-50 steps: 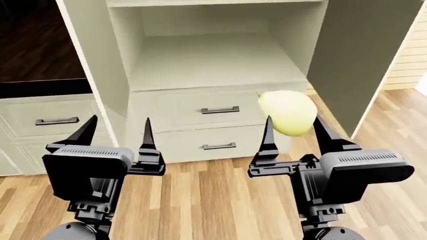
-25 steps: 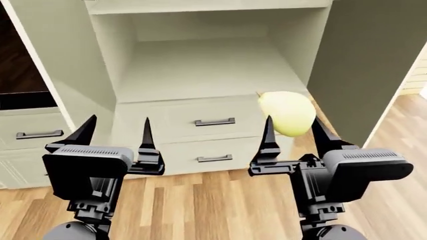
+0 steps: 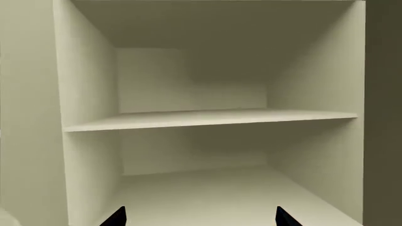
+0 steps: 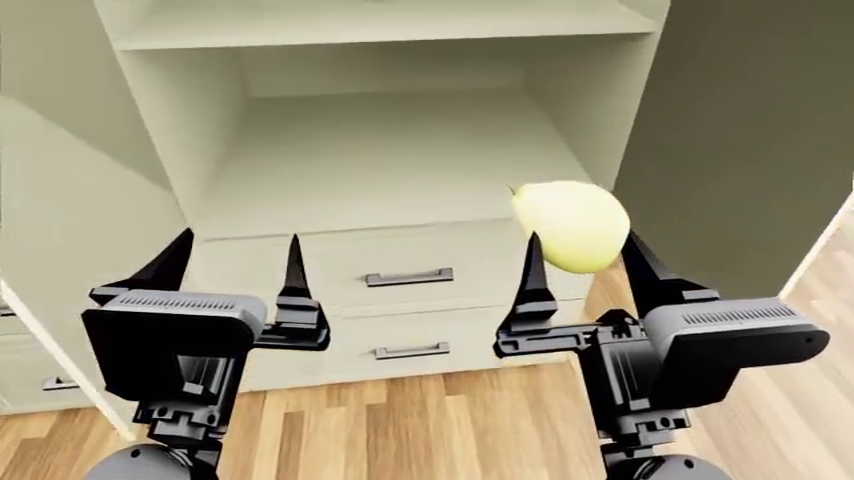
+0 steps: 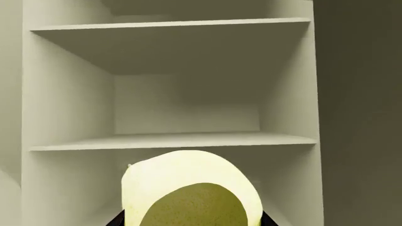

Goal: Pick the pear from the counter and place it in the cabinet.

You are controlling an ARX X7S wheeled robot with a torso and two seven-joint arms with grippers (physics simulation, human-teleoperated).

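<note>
The pale yellow pear sits between the fingers of my right gripper, which is shut on it; it fills the lower middle of the right wrist view. I hold it in front of the open cream-white cabinet, level with the front edge of its lower shelf and above the two drawers. My left gripper is open and empty, to the left at the same height; only its fingertips show in the left wrist view, facing the cabinet's shelves. The counter is out of view.
An open cabinet door stands close on the right of my right arm. Another open door panel stands on the left. Wood plank floor lies below the drawers. The silver bar handles face me.
The view has moved closer to the cabinet and shifted, so the opening now sits straight ahead and the dark unit at the left has left view. Both grippers keep their pose; the pear stays held.
</note>
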